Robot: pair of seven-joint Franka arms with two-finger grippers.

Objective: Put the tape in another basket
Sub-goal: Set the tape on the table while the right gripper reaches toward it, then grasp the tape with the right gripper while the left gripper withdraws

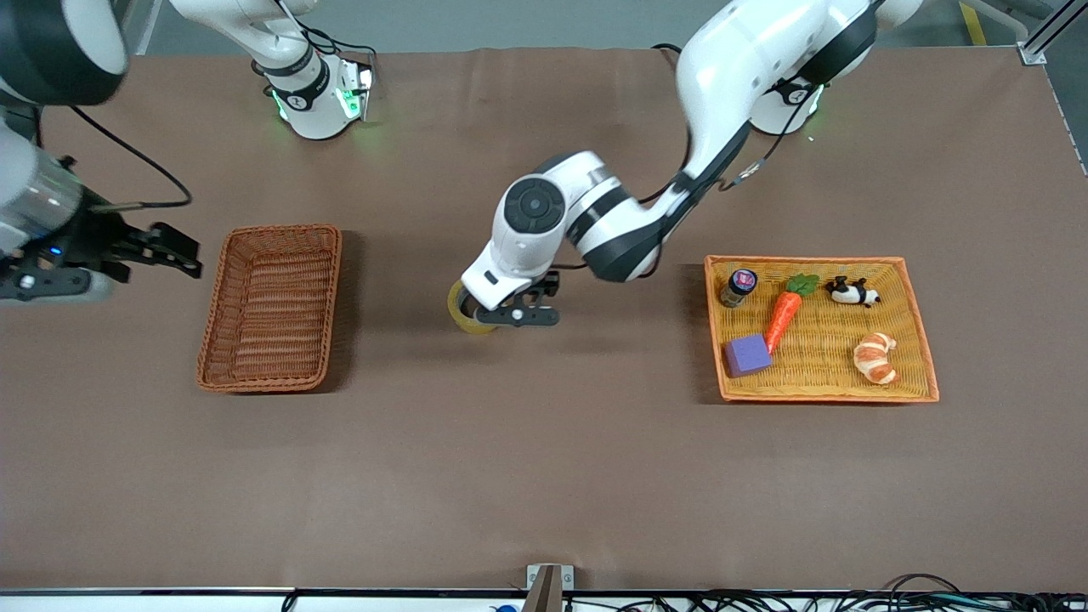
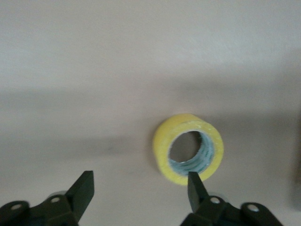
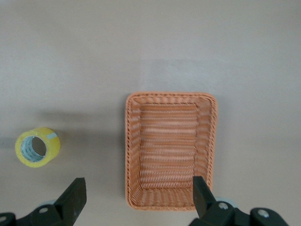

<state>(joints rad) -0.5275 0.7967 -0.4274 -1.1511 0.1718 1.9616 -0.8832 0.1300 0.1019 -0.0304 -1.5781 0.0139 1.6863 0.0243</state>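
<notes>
tape (image 1: 464, 311) on table betw basket (image 1: 270, 308) & orange tray (image 1: 823, 328), lying flat | L gripper (image 1: 517, 316) over tape, fingers spread, not gripping | R gripper (image 1: 174, 252) moves near basket, R-arm end, fingers apart, empty

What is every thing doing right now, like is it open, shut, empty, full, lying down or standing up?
tape: alone on the table, lying flat, held by nothing.
basket: empty.
tray: holds a jar, carrot, panda, croissant and purple block.
left gripper: open, over the table by the tape.
right gripper: open, moves above the basket's end of the table.
</notes>
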